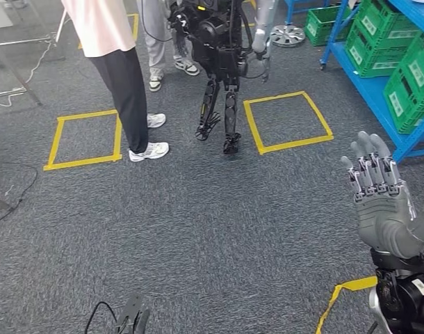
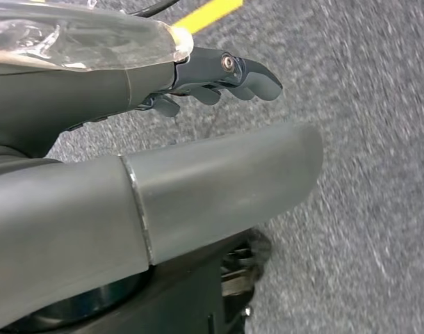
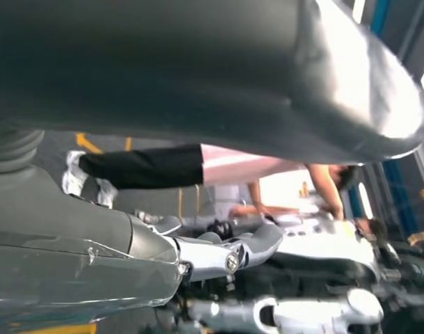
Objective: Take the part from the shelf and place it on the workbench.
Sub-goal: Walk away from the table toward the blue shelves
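The blue shelf (image 1: 368, 92) stands at the right edge of the head view, loaded with green crates (image 1: 416, 82); I cannot pick out the part among them. My right hand (image 1: 380, 202) is raised in front of the shelf's lower end, fingers straight and apart, with nothing in it. In the right wrist view that hand (image 3: 121, 257) reaches out with its silver fingers (image 3: 236, 254) bare. My left hand (image 2: 173, 188) hangs low over the carpet, its dark fingers (image 2: 241, 73) stretched out and holding nothing. Its fingertips (image 1: 133, 314) peek in at the bottom of the head view.
Another humanoid robot (image 1: 220, 49) stands ahead on the grey carpet. A person in a pink top and black trousers (image 1: 121, 69) stands to its left, a second person (image 1: 157, 35) behind. Yellow tape squares (image 1: 81, 115) (image 1: 278, 97) mark the floor. A round wheel cover (image 1: 287, 35) lies near the shelf.
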You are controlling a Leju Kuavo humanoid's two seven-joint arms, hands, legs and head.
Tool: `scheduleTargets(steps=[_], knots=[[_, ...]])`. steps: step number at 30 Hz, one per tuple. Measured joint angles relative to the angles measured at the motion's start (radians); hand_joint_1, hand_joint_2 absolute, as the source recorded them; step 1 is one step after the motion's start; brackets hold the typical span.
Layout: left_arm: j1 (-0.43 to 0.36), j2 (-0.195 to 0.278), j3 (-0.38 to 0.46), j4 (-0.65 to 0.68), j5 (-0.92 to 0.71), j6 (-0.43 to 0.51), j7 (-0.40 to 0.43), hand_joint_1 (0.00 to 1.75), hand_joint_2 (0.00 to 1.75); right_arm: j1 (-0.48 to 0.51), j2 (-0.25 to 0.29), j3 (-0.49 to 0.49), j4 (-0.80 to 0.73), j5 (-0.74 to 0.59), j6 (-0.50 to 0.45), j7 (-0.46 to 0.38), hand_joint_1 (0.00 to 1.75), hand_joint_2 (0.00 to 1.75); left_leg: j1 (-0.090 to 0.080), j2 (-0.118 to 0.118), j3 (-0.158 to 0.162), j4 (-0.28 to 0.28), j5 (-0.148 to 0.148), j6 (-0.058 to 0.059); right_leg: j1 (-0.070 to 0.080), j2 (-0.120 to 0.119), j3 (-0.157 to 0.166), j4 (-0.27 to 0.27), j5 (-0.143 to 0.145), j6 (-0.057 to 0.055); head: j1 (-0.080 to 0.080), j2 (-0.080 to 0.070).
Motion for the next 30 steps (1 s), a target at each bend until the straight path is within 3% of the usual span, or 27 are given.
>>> scheduleTargets(steps=[2,3,4,5,7,8,9,11,13,14,16,18,25,26,29,30], knots=[[0.001,0.000,0.000,0.000,-0.002,0.000,0.000,0.00,0.00,0.005,0.000,0.000,-0.002,0.000,0.000,0.000,0.00,0.00,0.002,-0.014,-0.072,0.139,-0.054,-0.004,0.001,0.015,-0.001,0.000,0.000,-0.004,-0.003,0.000],[0.001,0.000,0.000,0.000,-0.002,0.001,0.001,0.00,0.00,0.008,0.000,0.000,-0.003,0.000,0.000,0.000,0.00,0.00,0.002,-0.016,-0.093,0.174,-0.057,-0.004,0.002,0.024,0.000,0.000,0.000,-0.004,-0.003,0.000],[0.001,0.000,0.000,0.000,-0.002,0.001,0.001,0.00,0.00,0.011,0.000,0.000,-0.003,0.000,0.000,0.000,0.00,0.00,0.002,-0.018,-0.094,0.166,-0.039,-0.002,0.002,0.034,0.001,0.000,0.000,-0.004,-0.003,0.000],[0.001,0.000,0.000,0.000,-0.002,0.001,0.001,0.00,0.00,0.012,0.000,0.001,-0.005,0.000,0.000,0.000,0.00,0.00,0.002,-0.021,-0.075,0.117,-0.004,0.002,0.002,0.044,0.002,0.000,0.000,-0.004,-0.003,0.000],[0.000,0.002,0.000,0.000,-0.002,0.001,0.001,0.00,0.00,0.011,0.000,0.001,-0.009,0.000,0.000,0.000,0.00,0.00,0.002,-0.050,-0.008,-0.035,0.070,0.010,0.003,0.064,0.004,0.001,-0.001,-0.002,-0.004,0.000],[-0.001,0.003,0.000,0.000,-0.002,0.001,0.002,0.00,0.00,0.012,0.000,0.001,-0.011,0.001,0.000,0.000,0.00,0.00,0.001,-0.061,0.017,-0.092,0.091,0.014,0.004,0.072,0.003,0.001,-0.002,0.001,-0.004,0.000],[-0.002,0.004,0.000,0.000,-0.002,0.001,0.002,0.00,0.00,0.012,0.000,0.001,-0.012,0.001,0.000,0.001,0.00,0.00,0.000,-0.070,0.031,-0.124,0.099,0.018,0.004,0.079,0.001,0.001,-0.002,0.006,-0.003,0.000],[-0.005,0.004,0.000,0.000,-0.002,0.001,0.003,0.00,0.00,0.014,0.000,0.002,-0.012,0.001,0.000,0.001,0.00,0.00,-0.002,-0.060,0.035,-0.136,0.098,0.025,0.003,0.092,0.000,-0.003,0.000,0.018,-0.002,0.000],[-0.007,0.004,0.000,0.000,-0.002,0.001,0.003,0.00,0.00,0.016,-0.001,0.002,-0.014,0.002,-0.001,0.001,0.00,0.00,0.001,-0.046,0.040,-0.147,0.103,0.036,0.003,0.074,-0.007,0.013,-0.013,0.027,-0.001,0.000],[-0.008,0.004,0.000,0.000,-0.002,0.001,0.003,0.00,0.00,0.016,-0.002,0.001,-0.015,0.002,-0.001,0.001,0.00,0.00,0.002,-0.038,0.043,-0.153,0.105,0.041,0.004,0.055,-0.023,0.050,-0.038,0.031,0.001,0.000],[-0.007,0.004,0.000,0.000,-0.002,0.002,0.004,0.00,0.00,0.016,-0.002,0.002,-0.017,0.002,-0.001,0.001,0.00,0.00,0.001,-0.021,0.045,-0.156,0.105,0.048,0.004,0.018,-0.081,0.180,-0.110,0.037,0.006,0.000],[-0.006,0.004,0.000,0.000,-0.002,0.002,0.004,0.00,0.00,0.017,-0.002,0.002,-0.017,0.002,-0.001,0.001,0.00,0.00,0.000,-0.010,0.045,-0.156,0.103,0.050,0.004,0.011,-0.126,0.278,-0.156,0.041,0.007,0.000],[-0.005,0.004,0.000,0.000,-0.002,0.001,0.004,0.00,0.00,0.017,-0.002,0.003,-0.017,0.002,-0.001,0.002,0.00,0.00,-0.001,-0.001,0.045,-0.156,0.103,0.050,0.003,0.010,-0.145,0.318,-0.163,0.042,0.007,0.000],[-0.005,0.003,0.000,0.000,-0.001,0.001,0.004,0.00,0.00,0.017,-0.002,0.003,-0.017,0.002,-0.001,0.002,0.00,0.00,-0.001,0.006,0.046,-0.155,0.101,0.050,0.003,0.009,-0.137,0.304,-0.148,0.043,0.007,0.000],[-0.008,0.000,0.000,0.000,-0.002,0.001,0.004,0.00,0.00,0.010,-0.002,0.003,-0.018,0.003,-0.004,0.002,0.00,0.00,-0.008,0.054,0.057,-0.146,0.089,0.033,0.012,-0.026,-0.017,0.058,-0.033,0.020,0.006,0.000],[-0.009,0.000,0.000,0.000,-0.002,0.001,0.005,0.00,0.00,0.008,-0.002,0.003,-0.018,0.003,-0.006,0.002,0.00,0.00,-0.009,0.065,0.060,-0.141,0.083,0.024,0.014,-0.032,0.014,-0.007,-0.008,0.009,0.006,0.000]])
